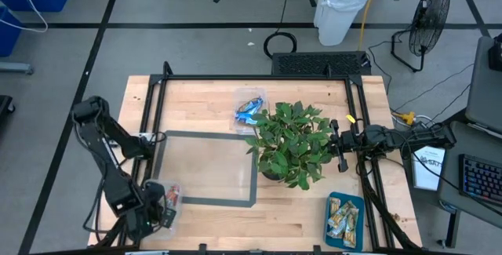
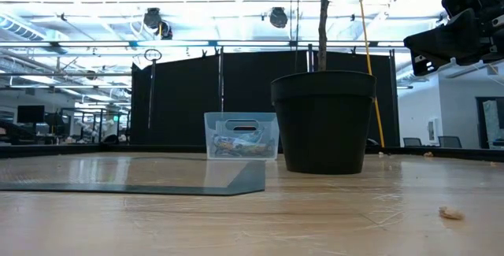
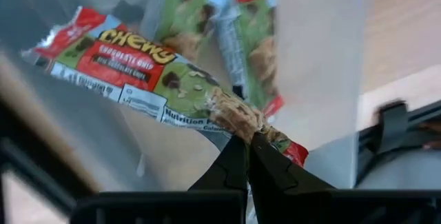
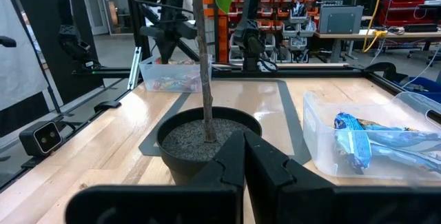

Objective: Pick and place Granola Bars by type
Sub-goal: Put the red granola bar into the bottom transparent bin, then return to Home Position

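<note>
Potted plant (image 1: 292, 145) mid-table, bars in tub (image 1: 249, 111) behind it, tray (image 1: 345, 220) front right.

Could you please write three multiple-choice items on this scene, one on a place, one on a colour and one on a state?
1. Where does the potted plant stand?
A. on the table, between the taped rectangle and the right gripper
B. inside the teal tray
C. on the floor beside the fan

2. What colour are the wrappers in the clear tub at the far side of the table?
A. red
B. blue
C. green

3. How is the left gripper set?
A. open above the plant
B. open over the teal tray
C. shut on the end of a red-and-tan granola bar

Answers: 1 A, the high view shows the pot on the wood between the two. 2 B, the right wrist view shows shiny blue wrappers in that tub. 3 C, the left wrist view shows the fingers pinched on the wrapper's end.
</note>
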Robot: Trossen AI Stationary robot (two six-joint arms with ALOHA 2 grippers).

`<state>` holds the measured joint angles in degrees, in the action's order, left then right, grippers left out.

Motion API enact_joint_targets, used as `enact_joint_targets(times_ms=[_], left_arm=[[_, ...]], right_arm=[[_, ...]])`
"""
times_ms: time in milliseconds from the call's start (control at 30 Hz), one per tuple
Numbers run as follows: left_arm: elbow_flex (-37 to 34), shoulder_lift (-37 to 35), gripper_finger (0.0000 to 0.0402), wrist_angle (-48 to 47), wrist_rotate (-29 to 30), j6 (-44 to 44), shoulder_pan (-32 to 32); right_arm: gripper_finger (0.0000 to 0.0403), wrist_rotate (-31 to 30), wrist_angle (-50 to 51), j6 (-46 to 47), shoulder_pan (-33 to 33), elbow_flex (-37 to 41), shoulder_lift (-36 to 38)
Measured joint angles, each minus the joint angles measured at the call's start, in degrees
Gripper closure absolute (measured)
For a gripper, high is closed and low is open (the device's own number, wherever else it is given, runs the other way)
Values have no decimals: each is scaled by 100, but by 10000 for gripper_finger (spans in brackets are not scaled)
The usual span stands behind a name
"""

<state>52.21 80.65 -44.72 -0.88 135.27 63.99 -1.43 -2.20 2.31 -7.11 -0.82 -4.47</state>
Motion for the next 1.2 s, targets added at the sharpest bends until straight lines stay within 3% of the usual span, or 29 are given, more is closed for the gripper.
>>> enact_joint_targets(times_ms=[167,367,600,1033,1200], left_arm=[[0,100,395,-55,6,-18,-122],[-2,102,341,-68,52,-79,-284],[-13,119,303,212,595,-354,-317],[-11,-148,294,-46,409,-137,-192],[-11,-420,293,-741,1402,-894,-194]], right_arm=[[403,-2,-1,1,1,0,-2],[403,-2,-1,1,1,-1,0],[403,-2,-2,0,2,-2,-2],[403,0,2,0,0,0,-4],[403,0,2,1,1,-1,-4]])
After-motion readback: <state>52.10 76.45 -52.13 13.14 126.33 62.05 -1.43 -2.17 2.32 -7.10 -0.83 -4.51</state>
